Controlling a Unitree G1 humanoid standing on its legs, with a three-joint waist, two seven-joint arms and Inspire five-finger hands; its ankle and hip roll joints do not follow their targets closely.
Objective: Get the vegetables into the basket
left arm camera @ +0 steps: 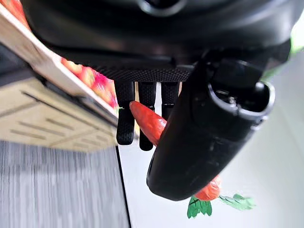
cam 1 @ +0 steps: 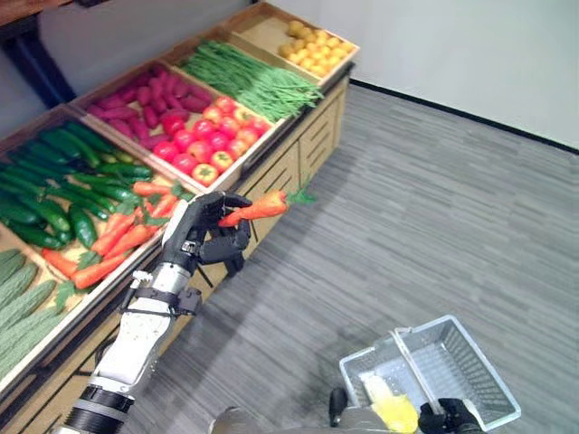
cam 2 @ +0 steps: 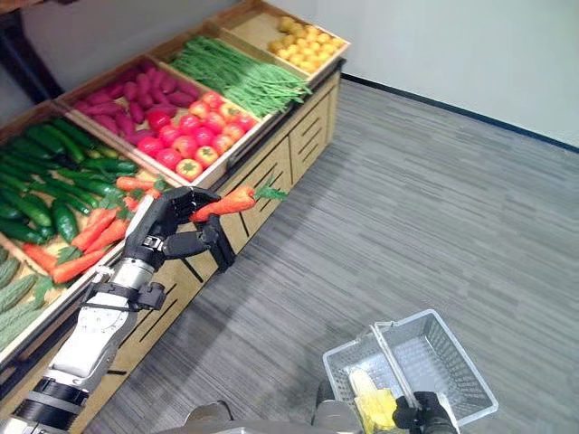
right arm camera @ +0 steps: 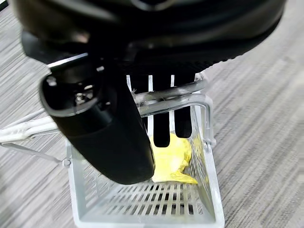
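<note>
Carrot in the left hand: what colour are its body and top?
The carrot is orange with a green leafy top, clearest in the left eye view.

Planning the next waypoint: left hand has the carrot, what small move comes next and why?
Probably swing the left hand rightward and down toward the basket. Its fingers are curled round the carrot, which is already lifted off the stand and over the floor, while the right hand holds the basket by its handle, low to the right, with a yellow item inside.
</note>
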